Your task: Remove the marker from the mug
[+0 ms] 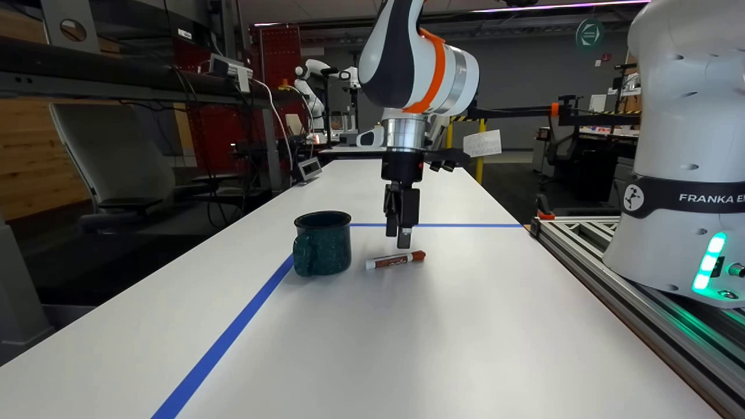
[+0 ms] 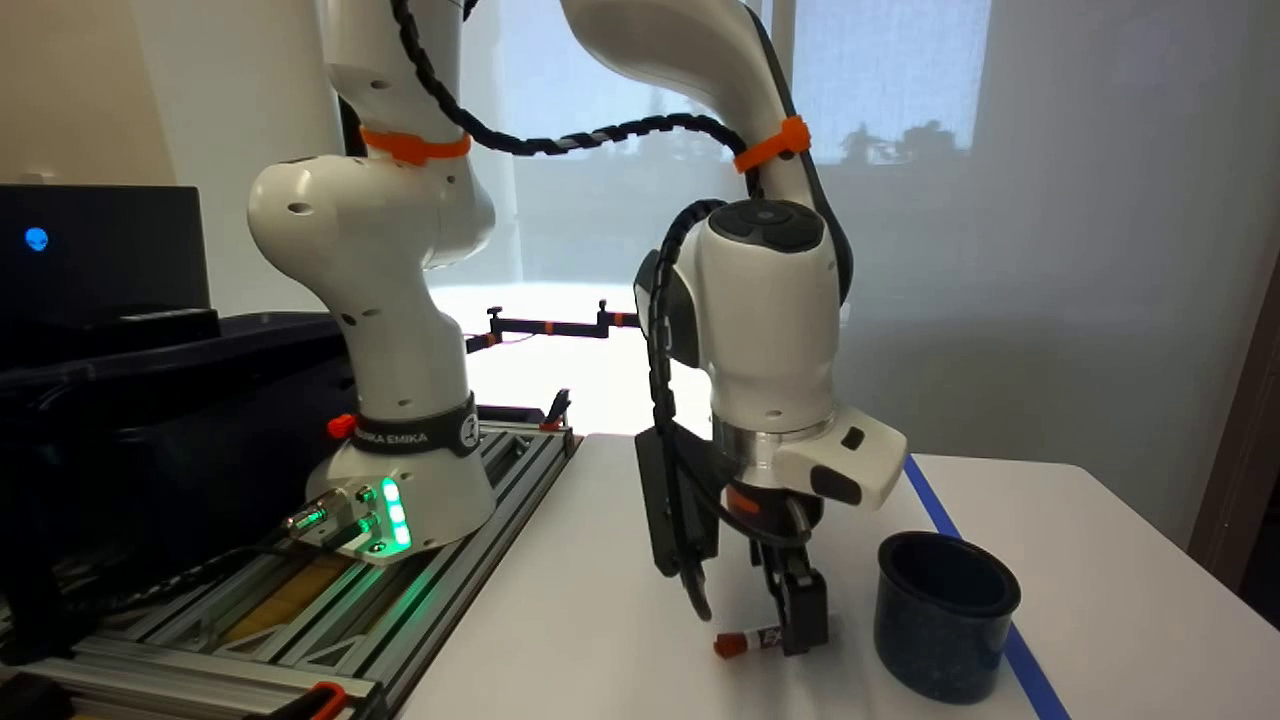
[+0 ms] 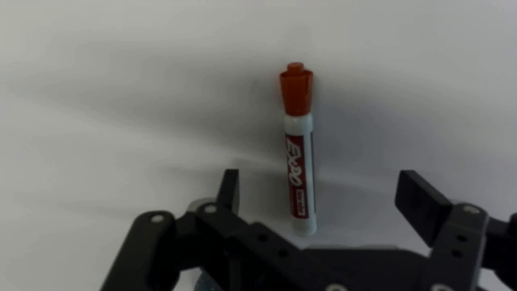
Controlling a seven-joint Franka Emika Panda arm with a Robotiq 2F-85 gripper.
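Observation:
The marker has a white body, a dark red label and an orange-red cap. It lies flat on the white table beside the mug, not in it. It also shows in an exterior view, partly behind a finger, and in the wrist view. The dark teal mug stands upright; it also shows in an exterior view, and a sliver shows in the wrist view. My gripper points down just above the marker. In the wrist view the gripper is open, its fingers apart on either side of the marker's body.
Blue tape lines run along the white table, one passing beside the mug. The arm's base stands on a metal rail frame at the table's edge. A small grey device sits at the table's far edge.

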